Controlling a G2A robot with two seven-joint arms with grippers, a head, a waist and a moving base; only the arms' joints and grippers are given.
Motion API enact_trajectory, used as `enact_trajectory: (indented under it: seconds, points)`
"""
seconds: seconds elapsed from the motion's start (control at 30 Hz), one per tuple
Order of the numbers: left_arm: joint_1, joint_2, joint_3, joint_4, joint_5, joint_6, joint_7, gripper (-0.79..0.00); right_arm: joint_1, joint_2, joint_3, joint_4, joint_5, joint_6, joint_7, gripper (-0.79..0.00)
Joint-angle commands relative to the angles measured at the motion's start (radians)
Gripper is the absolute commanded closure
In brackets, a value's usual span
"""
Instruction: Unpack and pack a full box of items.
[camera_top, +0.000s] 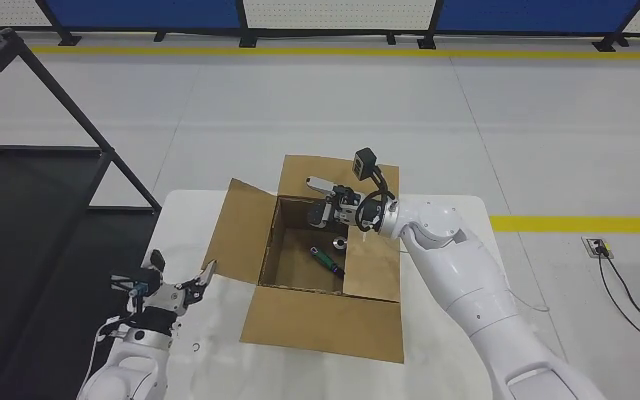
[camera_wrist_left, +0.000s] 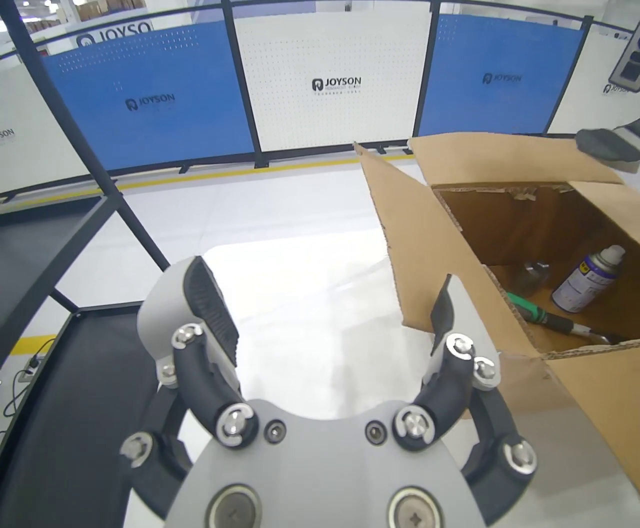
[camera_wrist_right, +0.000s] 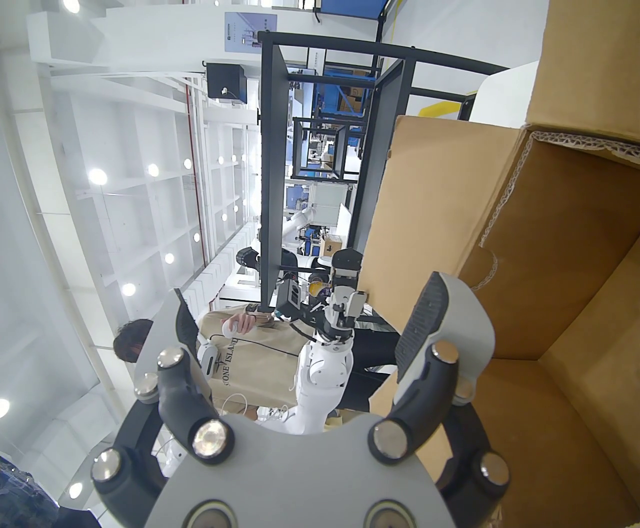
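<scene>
An open cardboard box (camera_top: 300, 320) stands in the middle of the white table (camera_top: 200, 230) with its flaps spread. Inside lie a green-handled screwdriver (camera_top: 327, 260) (camera_wrist_left: 535, 312), a blue and white spray can (camera_wrist_left: 590, 282) standing upright, and a small silver round object (camera_wrist_left: 535, 272). My right gripper (camera_top: 322, 198) (camera_wrist_right: 307, 295) hangs open and empty over the far side of the box opening, beside the inner cardboard wall (camera_wrist_right: 550, 250). My left gripper (camera_top: 182, 266) (camera_wrist_left: 322, 275) is open and empty above the table, left of the box's side flap (camera_wrist_left: 425, 225).
A black metal rack (camera_top: 50, 230) with a dark tray (camera_wrist_left: 75, 375) stands just beyond the table's left edge. Bare table surface lies between my left gripper and the box. Blue and white panels (camera_wrist_left: 330, 85) fence the floor behind.
</scene>
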Motion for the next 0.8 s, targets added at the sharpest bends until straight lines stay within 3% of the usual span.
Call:
enact_trajectory:
  seconds: [0.0,0.3,0.5,0.77]
  points:
    - [0.014,0.000,-0.007,-0.021,-0.001,-0.004,0.015,-0.785,0.000,0.000,0.000,0.000,0.000,0.000,0.000,-0.785]
    - [0.052,0.003,-0.038,-0.088,0.007,-0.065,0.074,-0.785,0.000,0.000,0.000,0.000,0.000,0.000,0.000,-0.785]
    - [0.076,0.006,-0.058,-0.141,-0.008,-0.126,0.106,-0.785,-0.043,0.014,0.020,-0.077,-0.037,0.024,-0.037,-0.785]
    - [0.039,0.012,-0.038,-0.221,-0.052,-0.236,0.005,-0.785,-0.121,0.065,0.141,-0.198,-0.093,0.001,-0.058,-0.785]
